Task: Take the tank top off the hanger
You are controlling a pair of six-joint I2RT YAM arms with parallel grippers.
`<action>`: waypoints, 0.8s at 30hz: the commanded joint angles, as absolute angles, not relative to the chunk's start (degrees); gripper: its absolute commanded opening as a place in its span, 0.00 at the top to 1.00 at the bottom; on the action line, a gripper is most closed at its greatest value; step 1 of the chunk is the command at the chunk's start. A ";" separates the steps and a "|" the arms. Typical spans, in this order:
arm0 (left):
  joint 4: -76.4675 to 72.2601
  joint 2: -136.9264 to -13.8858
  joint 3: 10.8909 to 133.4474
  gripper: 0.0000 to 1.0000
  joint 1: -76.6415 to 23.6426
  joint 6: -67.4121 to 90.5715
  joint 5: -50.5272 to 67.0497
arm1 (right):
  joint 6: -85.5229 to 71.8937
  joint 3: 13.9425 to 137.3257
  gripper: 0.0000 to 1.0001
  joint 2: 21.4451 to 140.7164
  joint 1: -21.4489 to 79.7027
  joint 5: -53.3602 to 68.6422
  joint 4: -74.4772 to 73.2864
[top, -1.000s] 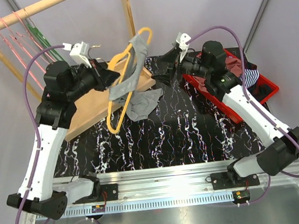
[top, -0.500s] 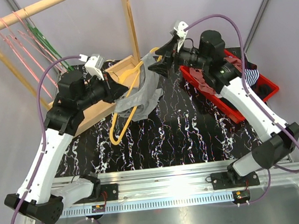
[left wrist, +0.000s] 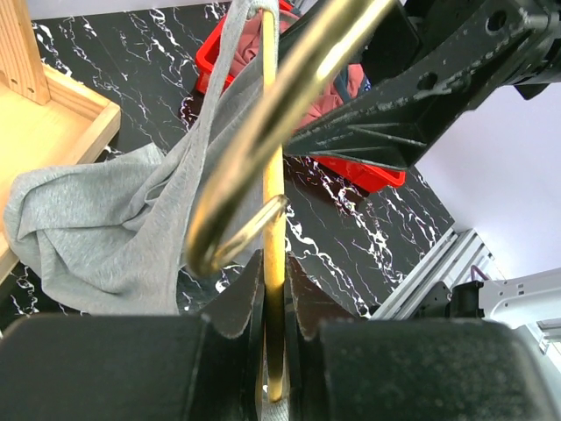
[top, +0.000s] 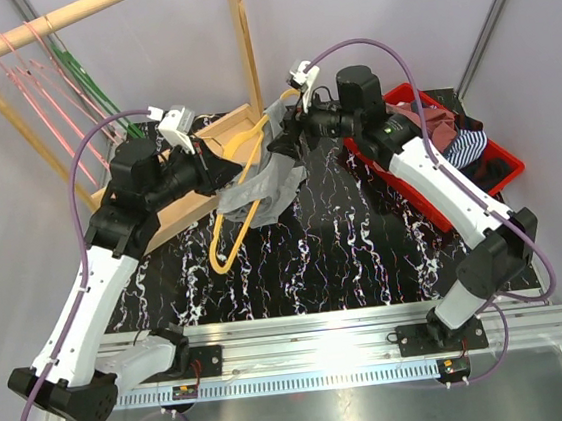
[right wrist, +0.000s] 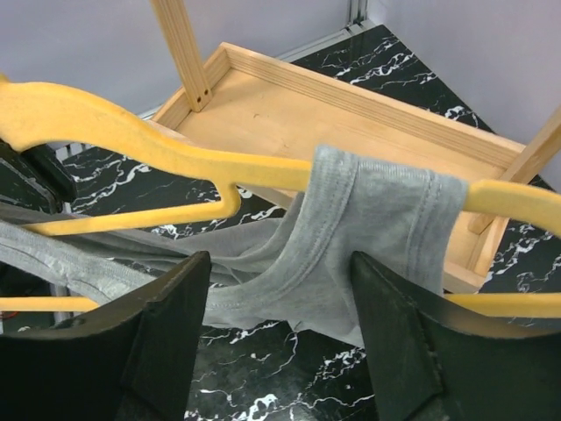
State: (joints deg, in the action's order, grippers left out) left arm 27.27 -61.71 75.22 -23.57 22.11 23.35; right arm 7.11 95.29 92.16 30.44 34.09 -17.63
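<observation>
A yellow hanger [top: 214,266] is held by the left gripper [top: 218,165], a grey fabric tank top [top: 270,186] draped on it. The right gripper [top: 280,142] is positioned at the hanger's upper end.

A rack [top: 241,34] stands at the back left of the tabletop [top: 356,253], and its tray [top: 176,213] lies flat at its foot. At the back right sits a bin [top: 502,162] with clothes [top: 444,133] heaped in it. Between the two, above the tabletop and just right of the tray, is the hanger [right wrist: 123,136]. The left end effector [top: 214,165] clamps it from the left, and the right end effector [top: 283,138] is at its far end, on the bin side. The tank top [top: 270,183] hangs on the hanger. One strap lies over the hanger's arm between the right end effector's spread fingers [right wrist: 166,351], and the lower part sags beside the tray's corner.
</observation>
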 commanded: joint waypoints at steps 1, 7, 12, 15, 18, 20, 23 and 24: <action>20.74 -59.77 75.15 1.00 -23.82 23.12 23.82 | 8.26 99.58 0.32 93.16 31.20 31.73 -17.75; 21.01 -58.89 73.83 1.00 -23.82 22.77 23.64 | 8.70 102.39 0.62 95.18 31.29 29.80 -19.77; 21.36 -57.57 72.42 1.00 -23.82 22.59 23.03 | 9.58 103.62 1.00 95.71 31.03 28.13 -21.01; 22.76 -57.04 71.98 1.00 -23.82 21.27 21.28 | 9.15 103.45 1.00 94.75 30.24 28.04 -20.66; 25.31 -56.60 71.28 1.00 -23.82 18.82 19.34 | 8.09 103.27 1.00 93.52 28.04 27.60 -19.60; 27.33 -56.25 70.40 1.00 -23.82 16.44 18.55 | 7.56 102.75 1.00 92.64 25.94 26.55 -17.67; 28.83 -55.37 69.09 1.00 -23.82 13.81 17.67 | 6.59 101.87 1.00 91.58 23.04 25.32 -16.00; 29.00 -55.02 68.82 1.00 -23.82 13.19 18.01 | 6.16 101.78 1.00 91.50 22.16 25.05 -15.82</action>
